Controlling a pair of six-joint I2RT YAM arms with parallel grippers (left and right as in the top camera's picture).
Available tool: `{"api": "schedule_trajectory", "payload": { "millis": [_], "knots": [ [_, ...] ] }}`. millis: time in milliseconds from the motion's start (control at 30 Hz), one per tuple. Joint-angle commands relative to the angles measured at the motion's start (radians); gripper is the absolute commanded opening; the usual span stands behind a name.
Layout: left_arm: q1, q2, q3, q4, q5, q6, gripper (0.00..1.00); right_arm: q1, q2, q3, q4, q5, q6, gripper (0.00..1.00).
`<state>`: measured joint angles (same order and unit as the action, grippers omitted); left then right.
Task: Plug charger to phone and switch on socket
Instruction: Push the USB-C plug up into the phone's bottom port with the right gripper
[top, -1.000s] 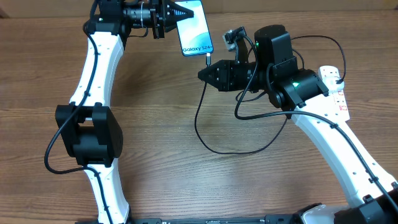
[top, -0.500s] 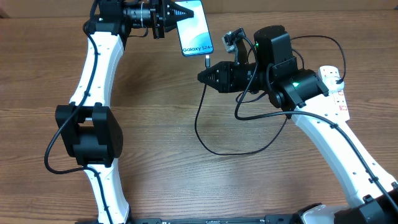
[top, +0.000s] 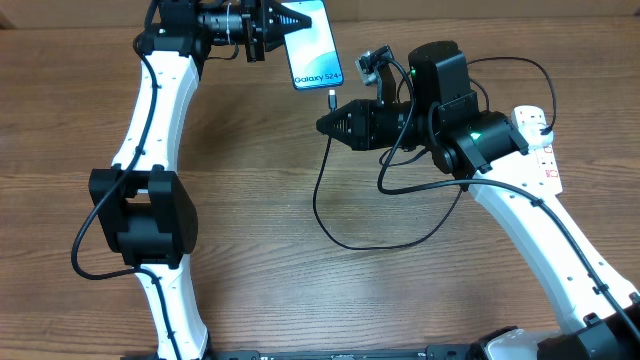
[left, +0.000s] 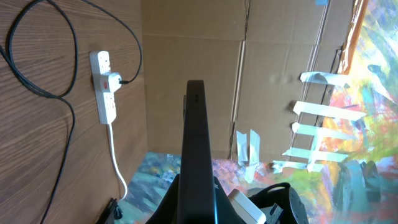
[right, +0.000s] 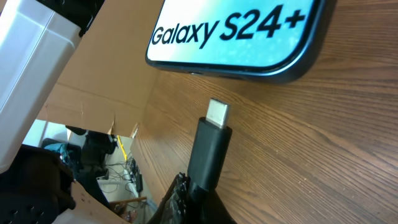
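The phone is held up near the table's far edge, its blue screen reading "Galaxy S24+". My left gripper is shut on its long edge; the left wrist view shows the phone edge-on between the jaws. My right gripper is shut on the charger's small plug tip. In the right wrist view the metal tip points at the phone's short edge, a small gap away. The black cable loops over the table. The white socket lies at the right, partly behind my right arm.
The socket also shows in the left wrist view, with a white plug in one outlet and a thick white cord. A cardboard wall stands behind the table. My left arm spans the table's left side.
My right gripper and the plug tip have shifted very slightly toward the table's near side. The left gripper and the phone have not moved.
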<state>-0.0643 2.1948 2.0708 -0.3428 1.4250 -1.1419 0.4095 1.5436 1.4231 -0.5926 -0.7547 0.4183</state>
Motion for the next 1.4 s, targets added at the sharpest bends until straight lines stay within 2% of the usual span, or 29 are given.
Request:
{"api": "schedule_trajectory", "payload": {
  "millis": [0,1367],
  "knots": [
    [-0.01,-0.011,0.013,0.008,0.01,0.02,0.04,0.019,-0.014,0.004,0.004,-0.009,-0.008,0.04],
    [-0.035,-0.011,0.013,0.008,0.095,0.048,0.04,0.021,-0.012,0.004,0.0,0.011,-0.027,0.04]
  ]
}}
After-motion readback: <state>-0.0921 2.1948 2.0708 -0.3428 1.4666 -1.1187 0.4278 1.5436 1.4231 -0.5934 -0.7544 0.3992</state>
